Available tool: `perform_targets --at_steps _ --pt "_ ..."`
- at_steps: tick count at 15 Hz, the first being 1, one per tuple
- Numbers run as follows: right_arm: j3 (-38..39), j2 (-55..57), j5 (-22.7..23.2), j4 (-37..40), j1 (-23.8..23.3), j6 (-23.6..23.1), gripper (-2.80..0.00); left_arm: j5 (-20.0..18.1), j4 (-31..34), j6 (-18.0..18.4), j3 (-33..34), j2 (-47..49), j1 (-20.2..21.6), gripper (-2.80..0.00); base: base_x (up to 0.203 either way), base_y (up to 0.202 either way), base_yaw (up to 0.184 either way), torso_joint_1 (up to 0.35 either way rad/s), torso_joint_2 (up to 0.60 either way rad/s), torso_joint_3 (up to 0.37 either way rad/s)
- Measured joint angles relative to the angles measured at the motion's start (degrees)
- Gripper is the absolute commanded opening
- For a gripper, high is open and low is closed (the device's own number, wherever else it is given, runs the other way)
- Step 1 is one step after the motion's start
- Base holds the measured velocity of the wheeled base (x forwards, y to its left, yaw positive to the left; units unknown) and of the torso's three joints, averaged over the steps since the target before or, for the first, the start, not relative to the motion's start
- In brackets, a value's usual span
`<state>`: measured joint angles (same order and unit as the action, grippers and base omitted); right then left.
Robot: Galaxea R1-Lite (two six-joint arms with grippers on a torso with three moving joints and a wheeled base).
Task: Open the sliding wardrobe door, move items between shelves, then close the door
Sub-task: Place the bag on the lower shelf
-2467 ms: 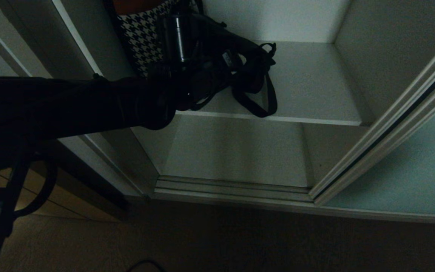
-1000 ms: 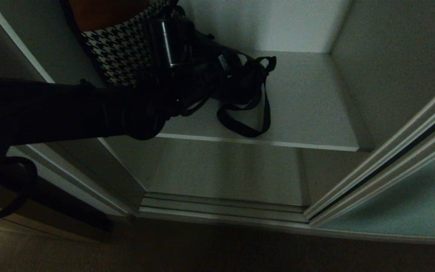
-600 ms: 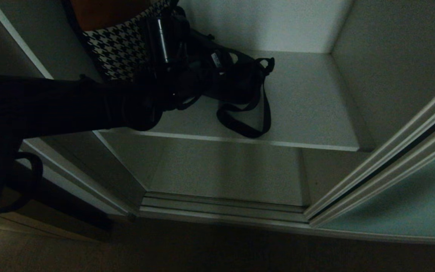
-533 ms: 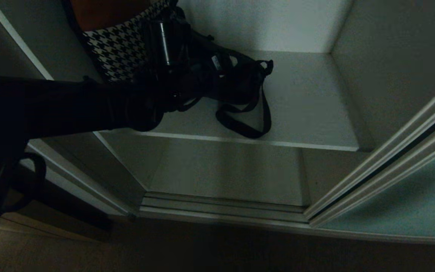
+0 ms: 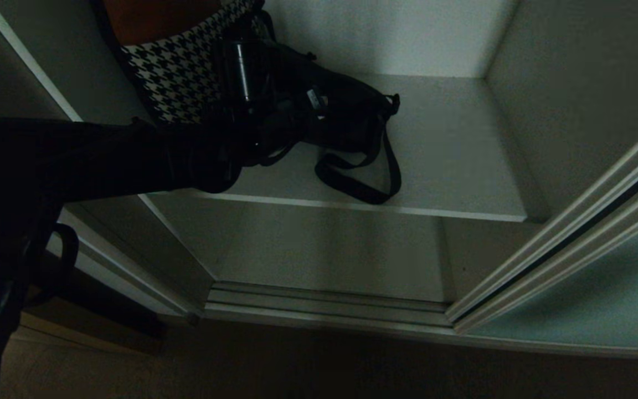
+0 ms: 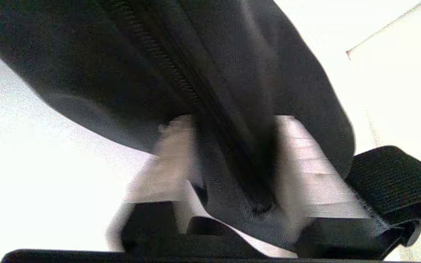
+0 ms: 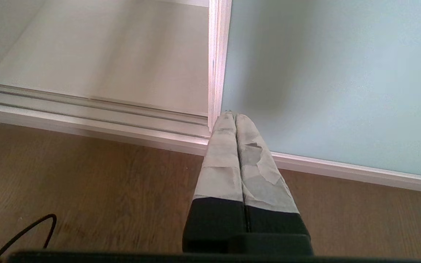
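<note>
A black fabric bag [image 5: 346, 113] lies at the left of the upper shelf [image 5: 452, 149], its strap loop [image 5: 363, 188] trailing toward the shelf's front edge. My left arm reaches in from the left, and the left gripper [image 5: 302, 113] is at the bag's near end. In the left wrist view the left gripper [image 6: 232, 124] is closing on a zippered fold of the bag [image 6: 210, 73], one taped finger on each side. The lower shelf [image 5: 330, 249] is bare. The sliding wardrobe door [image 5: 590, 288] stands slid to the right. My right gripper [image 7: 235, 115] hangs shut low by the door's [image 7: 323, 73] frame.
A houndstooth fabric item [image 5: 178, 69] stands on the upper shelf just left of the bag, behind my arm. The wardrobe's right inner wall [image 5: 562, 83] bounds the shelf. The door track [image 5: 324, 302] runs along the bottom. A black cable [image 7: 24, 230] lies on the wooden floor.
The left gripper's fingers are closing onto the bag, pinching its near end together. The arm has pushed slightly further in. The strap loop has barely shifted.
</note>
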<state>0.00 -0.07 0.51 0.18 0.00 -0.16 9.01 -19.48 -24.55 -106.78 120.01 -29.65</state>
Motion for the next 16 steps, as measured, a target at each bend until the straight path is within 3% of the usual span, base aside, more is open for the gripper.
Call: perform_targets --at_steps 8,11,13,16 --pt "0.0 0.0 0.0 0.0 0.0 0.0 -2.8 0.0 1.5 0.8 -3.5 0.2 -0.4 -2.8 0.0 0.0 0.0 0.0 0.0 0.0" --pt "0.0 0.0 0.0 0.0 0.0 0.0 -2.8 0.7 8.5 2.9 -3.5 -3.2 -2.4 -2.8 0.0 0.0 0.0 0.0 0.0 0.0" --pt "0.0 0.0 0.0 0.0 0.0 0.0 -2.8 3.3 12.8 4.6 -3.5 -5.9 -4.4 -2.8 0.0 0.0 0.0 0.0 0.0 0.0" --pt "0.0 0.0 0.0 0.0 0.0 0.0 -2.8 7.8 13.9 8.6 -3.3 -9.3 -6.9 -2.8 0.0 0.0 0.0 0.0 0.0 0.0"
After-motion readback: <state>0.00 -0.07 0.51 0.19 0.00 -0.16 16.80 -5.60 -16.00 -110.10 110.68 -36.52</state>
